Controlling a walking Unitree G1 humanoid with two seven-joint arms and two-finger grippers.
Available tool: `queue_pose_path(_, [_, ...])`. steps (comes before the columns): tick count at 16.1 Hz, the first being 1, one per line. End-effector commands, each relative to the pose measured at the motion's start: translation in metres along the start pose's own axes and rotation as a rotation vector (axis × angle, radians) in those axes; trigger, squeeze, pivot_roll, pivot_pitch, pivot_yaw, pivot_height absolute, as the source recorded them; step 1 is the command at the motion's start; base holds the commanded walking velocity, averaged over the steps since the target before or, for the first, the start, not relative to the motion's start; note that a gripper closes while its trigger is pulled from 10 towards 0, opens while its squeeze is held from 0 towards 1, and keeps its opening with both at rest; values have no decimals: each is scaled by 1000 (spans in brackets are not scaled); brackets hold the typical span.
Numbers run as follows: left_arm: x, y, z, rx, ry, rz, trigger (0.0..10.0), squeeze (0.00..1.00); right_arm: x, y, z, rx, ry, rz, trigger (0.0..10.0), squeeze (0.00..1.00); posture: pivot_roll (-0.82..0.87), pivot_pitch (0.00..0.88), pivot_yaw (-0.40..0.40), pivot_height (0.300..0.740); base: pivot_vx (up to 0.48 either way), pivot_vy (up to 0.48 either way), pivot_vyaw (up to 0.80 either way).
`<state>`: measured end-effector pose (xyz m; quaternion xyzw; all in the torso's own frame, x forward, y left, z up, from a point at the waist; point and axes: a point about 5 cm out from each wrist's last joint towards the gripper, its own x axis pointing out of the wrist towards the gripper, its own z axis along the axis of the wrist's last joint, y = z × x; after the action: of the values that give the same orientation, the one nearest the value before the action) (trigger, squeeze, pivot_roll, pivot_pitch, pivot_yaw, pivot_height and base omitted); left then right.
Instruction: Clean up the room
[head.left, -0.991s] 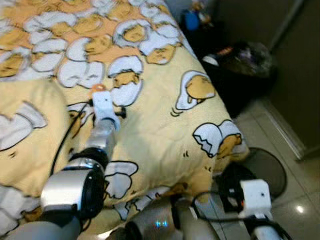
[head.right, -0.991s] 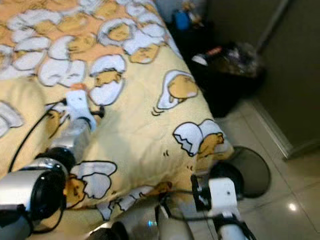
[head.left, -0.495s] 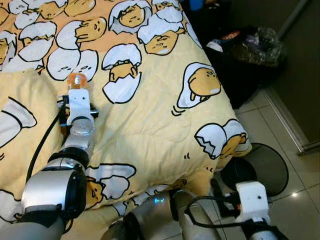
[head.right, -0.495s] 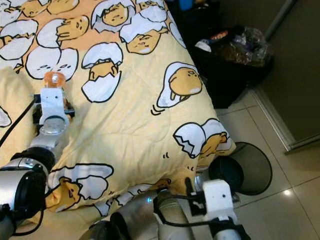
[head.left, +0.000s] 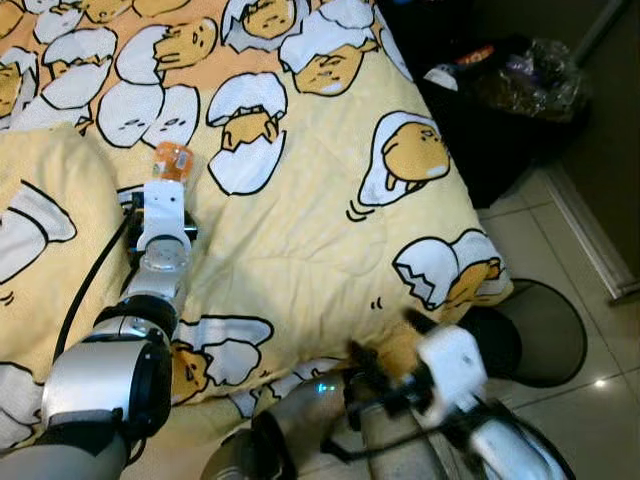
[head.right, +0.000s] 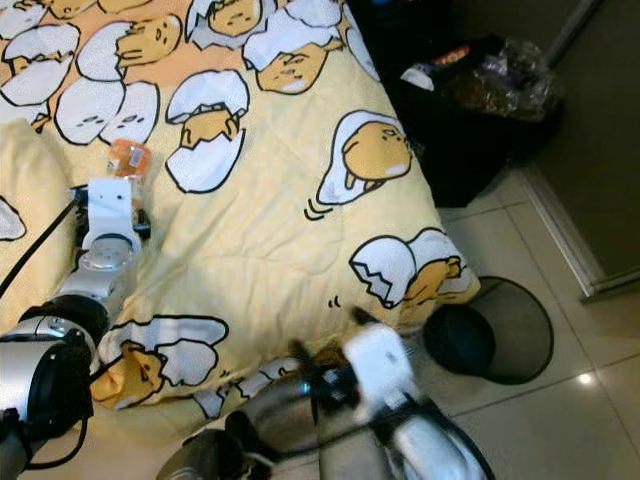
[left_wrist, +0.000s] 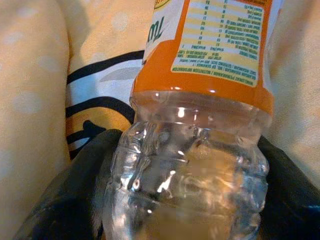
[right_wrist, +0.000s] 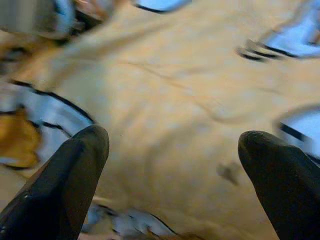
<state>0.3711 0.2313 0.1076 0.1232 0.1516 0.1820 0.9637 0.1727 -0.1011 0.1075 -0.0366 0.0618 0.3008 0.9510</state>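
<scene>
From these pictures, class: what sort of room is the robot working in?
Most likely a bedroom. A bed's quilt with cartoon egg prints lies before the robot, a round wire bin stands on the tiled floor, and the left hand holds a plastic bottle.

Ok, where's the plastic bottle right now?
The bottle lies on the egg-print bedspread, to the robot's left, between the left gripper's black fingers.

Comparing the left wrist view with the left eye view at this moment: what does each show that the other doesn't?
Left wrist view: the clear ribbed body of the bottle between the left gripper's black fingers, and the printed table on its orange label.

Left eye view: the black trash bin on the tiled floor, dark bags past the bed's corner, and the blurred right gripper.

Both: the bottle and the yellow egg-print blanket.
</scene>
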Motion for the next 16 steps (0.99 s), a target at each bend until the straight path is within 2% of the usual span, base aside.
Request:
queue_pose_path(1, [-2, 0, -15, 21, 57, -29, 0, 0, 1, 11, -2, 34, 25, 84, 10000, 0, -531, 330, 83, 740, 0, 0, 0])
queue_pose_path(2, [-2, -2, -13, 1, 44, -59, 0, 0, 8, 12, -1, 38, 24, 117, 10000, 0, -516, 324, 88, 740, 0, 0, 0])
queue_pose_path(4, [-2, -7, -8, -45, 22, -105, 0, 0, 13, 7, -1, 46, 23, 105, 10000, 0, -506, 315, 94, 740, 0, 0, 0])
queue_pose_path(6, [-7, -26, -3, -95, -36, -239, 0, 0, 17, -2, -2, 72, 29, 76, 10000, 0, -499, 281, 102, 740, 0, 0, 0])
queue_pose_path(7, [-10, -31, 0, -174, -84, -301, 0, 0, 19, -11, -2, 73, 26, 41, 10000, 0, -499, 256, 104, 740, 0, 0, 0])
queue_pose_path(10, [-7, -17, 18, -334, -193, -321, 0, 0, 24, -27, -1, 81, 15, -15, 10000, 0, -439, 192, 104, 740, 0, 0, 0])
queue_pose_path(11, [-9, -18, 42, -356, -318, -383, 0, 0, 29, -34, -8, 71, 23, -34, 10000, 0, -381, 140, 109, 740, 0, 0, 0])
queue_pose_path(13, [-12, -18, 51, -376, -380, -416, 0, 0, 31, -38, -9, 72, 14, -63, 10000, 0, -366, 119, 109, 740, 0, 0, 0])
queue_pose_path(14, [-15, -15, 50, -366, -419, -436, 0, 0, 32, -47, -5, 68, -22, -134, 10000, 0, -352, 76, 111, 740, 0, 0, 0])
queue_pose_path(15, [-17, -14, 43, -341, -419, -436, 0, 0, 33, -55, -2, 60, -49, -177, 10000, 0, -352, 50, 113, 740, 0, 0, 0])
queue_pose_path(16, [-18, -15, 16, -332, -326, -460, 10000, 0, 27, -66, 3, 31, -87, -250, 10000, 0, -353, 33, 117, 740, 0, 0, 0])
